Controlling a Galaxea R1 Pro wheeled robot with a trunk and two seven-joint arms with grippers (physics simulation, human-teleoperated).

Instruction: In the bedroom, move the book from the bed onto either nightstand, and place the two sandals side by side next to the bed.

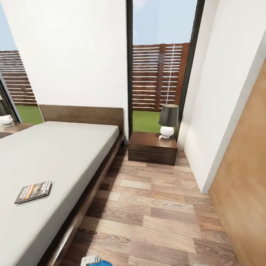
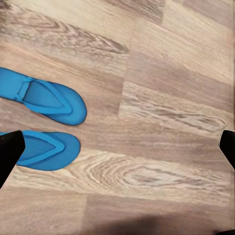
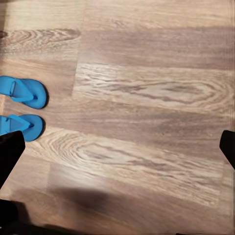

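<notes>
The thin dark paperback book point(image 1: 33, 191) lies flat on the off-white mattressed bed point(image 1: 62, 155); light and stiff, best pinched at an edge. Both hands, left point(image 2: 117, 147) and right point(image 3: 117, 152), hang open above the paired blue flip-flops point(image 2: 46, 100).

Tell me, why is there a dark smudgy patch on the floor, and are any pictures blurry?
Right wrist view: a soft grey shadow lies on the floor planks, probably cast by the robot itself, and the wood grain looks a bit blurry. Left wrist view: a fainter shadow at one edge; the sandals look sharp. Head view: bright, even daylight, and the book on the bed is clear.
</notes>
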